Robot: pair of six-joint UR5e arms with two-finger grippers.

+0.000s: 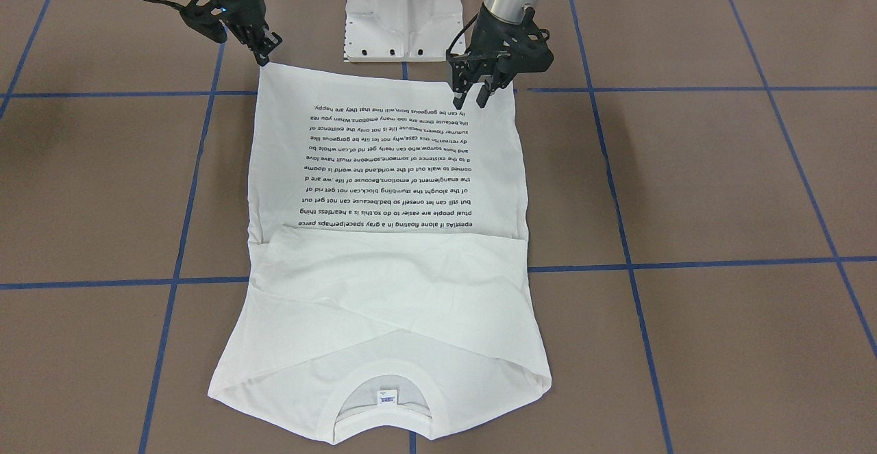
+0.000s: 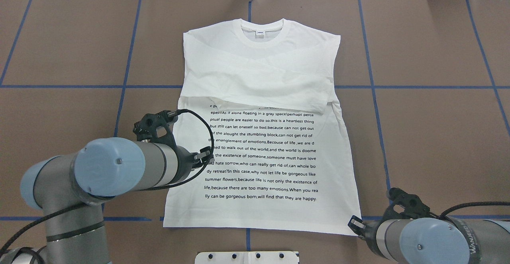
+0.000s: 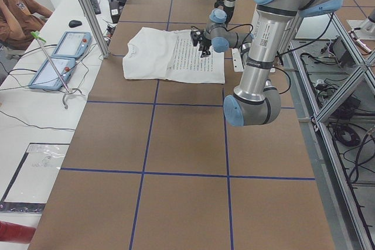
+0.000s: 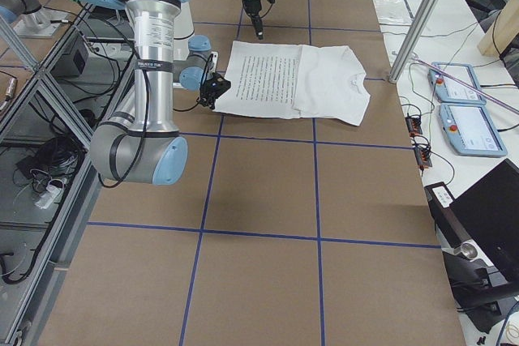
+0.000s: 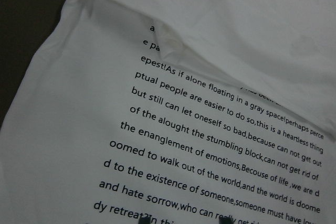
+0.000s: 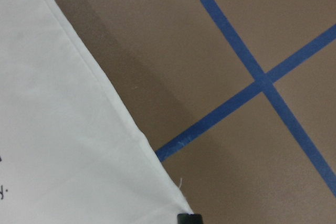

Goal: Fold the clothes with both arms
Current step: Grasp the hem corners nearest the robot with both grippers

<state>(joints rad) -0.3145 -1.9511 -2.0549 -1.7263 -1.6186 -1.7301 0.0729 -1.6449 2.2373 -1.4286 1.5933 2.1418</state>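
The white T-shirt (image 1: 384, 283) lies flat on the brown table, printed text up. Both sleeves are folded across the chest and the collar (image 2: 261, 33) is at the far end from me. My left gripper (image 1: 471, 98) is open and empty, hovering well above the shirt near the last text lines. Its two fingertips (image 5: 140, 221) show apart in the left wrist view. My right gripper (image 1: 264, 53) is shut, its tip (image 6: 189, 217) right at a hem corner. I cannot tell whether cloth is pinched.
The white pedestal base (image 1: 403, 16) stands just behind the hem, between the arms. Blue tape lines (image 6: 252, 87) cross the table. A seated operator (image 3: 17, 10) and control pendants (image 4: 470, 111) are on the far bench beyond the table edge.
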